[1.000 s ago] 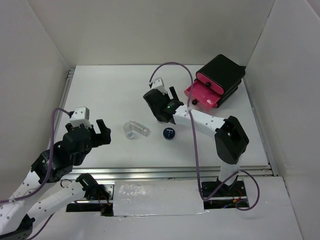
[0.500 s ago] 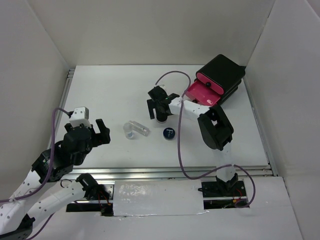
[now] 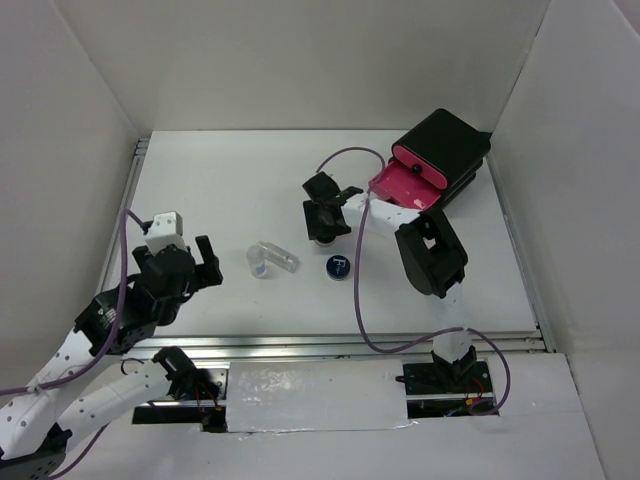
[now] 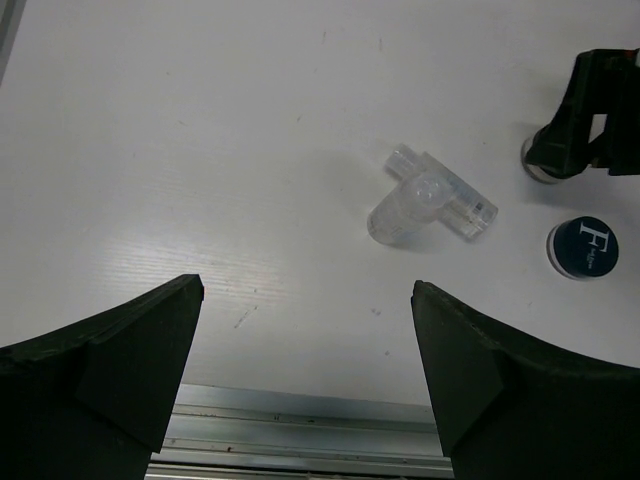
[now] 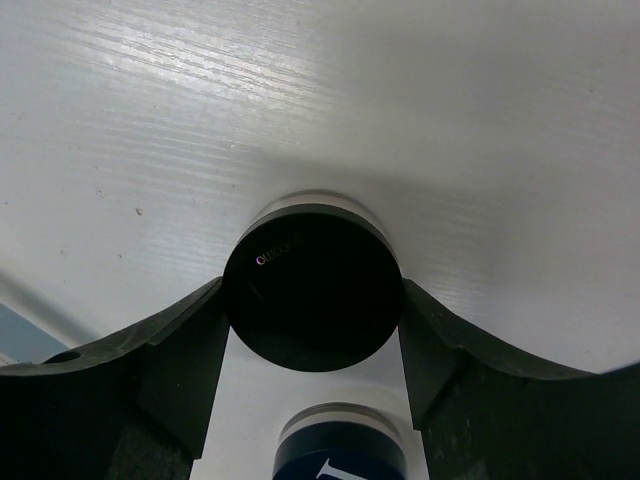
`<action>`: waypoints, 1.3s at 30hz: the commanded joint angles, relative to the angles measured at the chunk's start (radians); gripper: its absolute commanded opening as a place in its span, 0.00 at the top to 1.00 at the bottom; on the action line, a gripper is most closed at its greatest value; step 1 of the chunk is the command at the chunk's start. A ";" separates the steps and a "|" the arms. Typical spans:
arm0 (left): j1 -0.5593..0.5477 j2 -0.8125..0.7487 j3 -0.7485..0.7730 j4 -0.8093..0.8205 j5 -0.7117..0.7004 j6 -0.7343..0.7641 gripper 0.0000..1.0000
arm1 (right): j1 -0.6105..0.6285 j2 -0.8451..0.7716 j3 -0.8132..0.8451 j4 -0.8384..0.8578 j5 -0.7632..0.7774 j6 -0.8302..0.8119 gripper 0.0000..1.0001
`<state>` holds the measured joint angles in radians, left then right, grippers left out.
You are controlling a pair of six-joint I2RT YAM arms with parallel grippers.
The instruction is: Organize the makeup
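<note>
A black round compact (image 5: 312,290) stands on the white table, and my right gripper (image 5: 312,305) has its jaws pressed against both sides of it. From above, the right gripper (image 3: 322,222) covers most of that compact. A dark-blue round compact with a white mark (image 3: 339,267) (image 5: 340,452) sits just in front of it, apart from the fingers. A clear vial stands beside a clear tube (image 3: 270,258) (image 4: 430,195) lying on its side to the left. My left gripper (image 3: 207,264) (image 4: 305,290) hangs open and empty near the table's front edge, left of them.
A black box (image 3: 445,148) stands at the back right with a pink drawer (image 3: 405,188) pulled open, close behind the right arm. White walls enclose the table. A metal rail (image 4: 300,430) runs along the front edge beneath the left gripper.
The right gripper came down around the black compact and its jaws closed in on it. The left arm shifted slightly, still open.
</note>
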<state>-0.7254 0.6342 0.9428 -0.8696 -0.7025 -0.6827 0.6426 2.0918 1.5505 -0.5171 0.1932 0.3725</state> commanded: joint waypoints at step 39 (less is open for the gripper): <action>0.426 0.222 0.033 0.146 0.305 0.112 0.01 | -0.347 -0.252 0.094 -0.138 0.304 0.074 0.00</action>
<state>-0.3038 0.8631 0.9791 -0.7658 -0.4152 -0.5976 0.2962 1.9236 1.6684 -0.6708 0.4828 0.4442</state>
